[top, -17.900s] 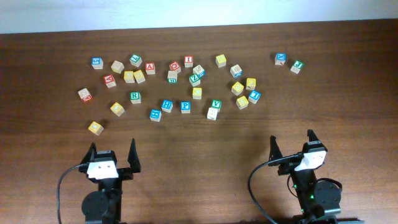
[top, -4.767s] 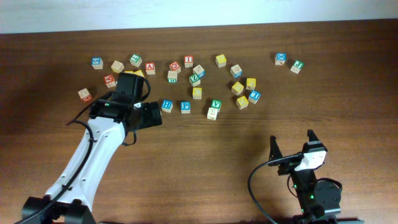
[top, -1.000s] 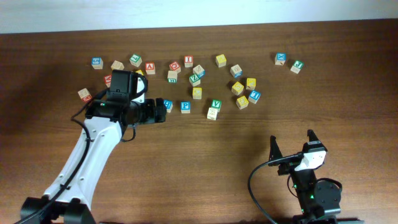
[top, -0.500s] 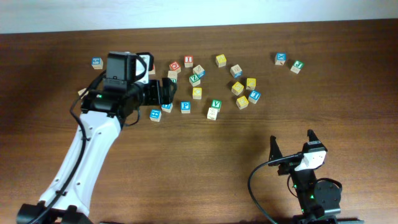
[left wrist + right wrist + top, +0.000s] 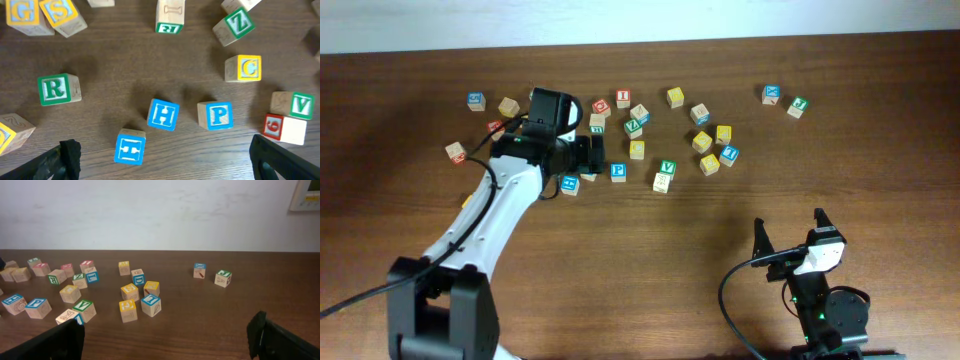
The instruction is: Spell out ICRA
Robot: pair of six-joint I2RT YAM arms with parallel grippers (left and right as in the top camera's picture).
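Observation:
The green R cube (image 5: pixel 55 89) lies at the left of the left wrist view; in the overhead view my left arm hides it. The red I cube (image 5: pixel 623 97) sits in the back row, with a red-faced cube (image 5: pixel 601 105), seemingly C, just left of it. The A cube is hidden under my left arm. My left gripper (image 5: pixel 597 158) (image 5: pixel 164 157) hangs open above the blue cubes, a blue H cube (image 5: pixel 131 148) below its gap. My right gripper (image 5: pixel 788 222) (image 5: pixel 162 335) stands open at the front right, holding nothing.
A blue P cube (image 5: pixel 219 115), another blue H cube (image 5: pixel 163 114), a yellow C cube (image 5: pixel 242 68), a green Z cube (image 5: pixel 235 24) and a green V cube (image 5: pixel 295 105) lie nearby. Two cubes (image 5: pixel 772 94) sit apart at the back right.
My left arm has swung right and toward the back, carrying the open gripper from the front left to over the blue cubes. The right arm has not moved.

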